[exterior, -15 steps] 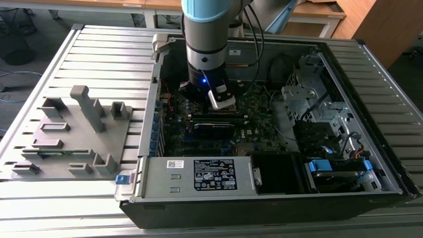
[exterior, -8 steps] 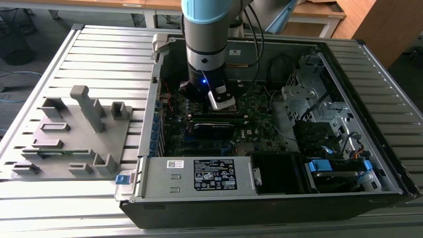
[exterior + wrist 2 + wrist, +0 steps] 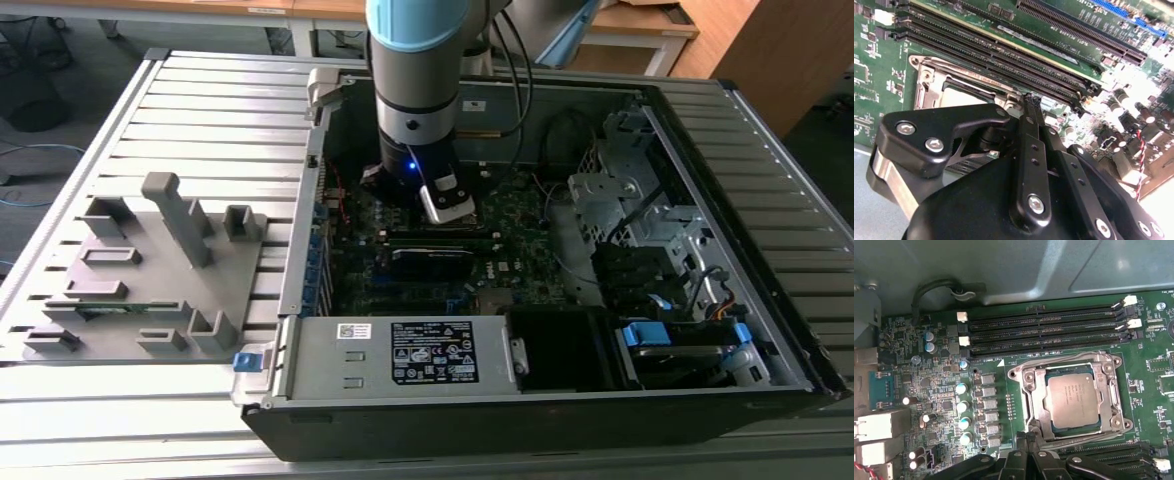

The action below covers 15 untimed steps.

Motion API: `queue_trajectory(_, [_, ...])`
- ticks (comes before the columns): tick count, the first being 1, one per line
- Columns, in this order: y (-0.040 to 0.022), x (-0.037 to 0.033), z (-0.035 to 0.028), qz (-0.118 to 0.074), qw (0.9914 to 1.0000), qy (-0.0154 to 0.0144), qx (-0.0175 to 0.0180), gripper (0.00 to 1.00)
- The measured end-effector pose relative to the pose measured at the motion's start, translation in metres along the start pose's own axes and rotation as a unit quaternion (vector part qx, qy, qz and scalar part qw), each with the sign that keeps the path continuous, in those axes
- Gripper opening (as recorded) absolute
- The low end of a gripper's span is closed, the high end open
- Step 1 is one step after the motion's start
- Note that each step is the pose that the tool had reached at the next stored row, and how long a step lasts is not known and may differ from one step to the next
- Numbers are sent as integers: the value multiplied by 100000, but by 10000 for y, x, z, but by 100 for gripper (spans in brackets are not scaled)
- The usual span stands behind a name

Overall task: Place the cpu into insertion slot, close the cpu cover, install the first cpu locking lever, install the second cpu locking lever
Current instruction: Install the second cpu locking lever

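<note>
Exterior view shows, going from its left, a grey fixture tray (image 3: 140, 290) lying on the slatted bench (image 3: 80, 150), well apart from the work, then the open computer case (image 3: 561, 400) laid on its side so that the motherboard (image 3: 534, 255) faces up and the arm can come straight down onto it. The gripper (image 3: 447, 215) hangs low inside the case, just over the board. In the first wrist view the cpu (image 3: 1073, 401) already sits in the insertion slot (image 3: 1040, 426), a flat square chip with a dull silver-grey top, flush and square to the socket. The cpu cover (image 3: 1070, 364) appears to lie down around it as a thin silver frame with the chip showing through its cut-out, though whether the levers are latched cannot be told. The fingers (image 3: 1026, 440) look pressed together, holding nothing, their tips at the socket's edge, seemingly to work on the frame or a lever.
</note>
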<state>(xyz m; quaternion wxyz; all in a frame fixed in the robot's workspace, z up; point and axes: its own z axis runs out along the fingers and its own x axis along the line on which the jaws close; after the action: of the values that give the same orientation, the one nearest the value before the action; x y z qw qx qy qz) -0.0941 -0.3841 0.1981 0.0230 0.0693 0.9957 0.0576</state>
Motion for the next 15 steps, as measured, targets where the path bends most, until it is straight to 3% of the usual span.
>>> queue_trajectory(3, [-11, 5, 5, 11, 100000, 9, -145, 11])
queue_trajectory(8, [-16, 9, 11, 28, 99998, 45, -705, 11])
queue_trajectory(15, [-35, 21, 14, 51, 99994, 82, -1074, 11])
